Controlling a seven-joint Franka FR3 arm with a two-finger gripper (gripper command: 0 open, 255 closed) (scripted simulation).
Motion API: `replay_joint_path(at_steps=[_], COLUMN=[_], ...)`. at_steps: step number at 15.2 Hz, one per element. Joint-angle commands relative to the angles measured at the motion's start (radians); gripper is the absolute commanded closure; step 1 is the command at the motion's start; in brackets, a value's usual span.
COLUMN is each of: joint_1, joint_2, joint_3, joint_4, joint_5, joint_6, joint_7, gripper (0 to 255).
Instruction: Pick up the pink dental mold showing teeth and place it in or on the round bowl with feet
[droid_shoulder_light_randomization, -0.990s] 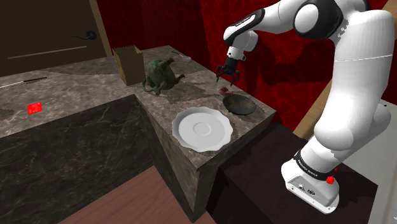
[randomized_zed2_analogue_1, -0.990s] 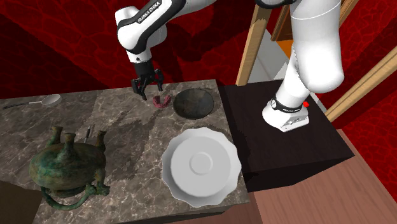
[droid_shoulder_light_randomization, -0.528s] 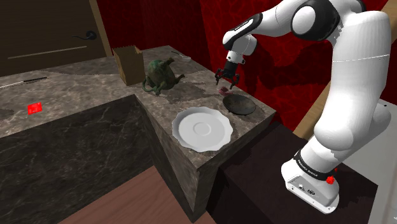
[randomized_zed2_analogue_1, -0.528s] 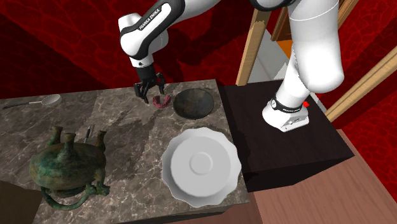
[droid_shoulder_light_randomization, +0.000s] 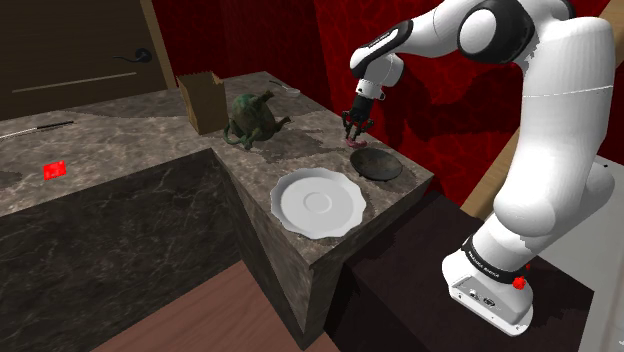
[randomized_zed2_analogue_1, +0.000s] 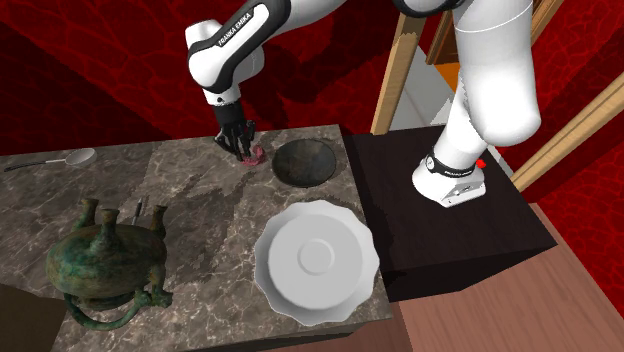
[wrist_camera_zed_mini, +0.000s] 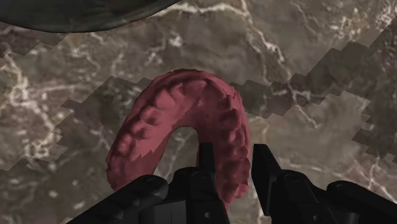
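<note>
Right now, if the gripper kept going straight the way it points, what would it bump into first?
The pink mold: the gripper straddles one side of it, so it would likely press into that. Just beneath lies the marble counter.

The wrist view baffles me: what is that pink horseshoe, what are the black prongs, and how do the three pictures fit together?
One white robot arm stands on a dark box beside a marble counter. Two pictures come from outside cameras; the wrist view comes from a camera on the hand. The prongs are the fingers of its gripper. The horseshoe is a pink dental mold with teeth, lying on the counter, one side clasped between the fingers. Nearby sit a dark round bowl, a white scalloped plate and a green vessel.
</note>
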Motion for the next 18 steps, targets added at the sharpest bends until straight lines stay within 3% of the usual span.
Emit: replay_joint_path(at_steps=[1, 14, 15, 18], joint_1=[-0.001, 0.001, 0.001, -0.165], joint_2=[0.002, -0.058, -0.058, -0.144], joint_3=[-0.001, -0.008, -0.008, 0.038], joint_4=[-0.001, 0.005, 0.005, -0.195], joint_5=[-0.001, -0.016, -0.016, 0.260], joint_6=[-0.001, -0.063, -0.063, 0.006], joint_7=[0.000, 0.024, 0.024, -0.139], gripper=[255, 255, 0, 0])
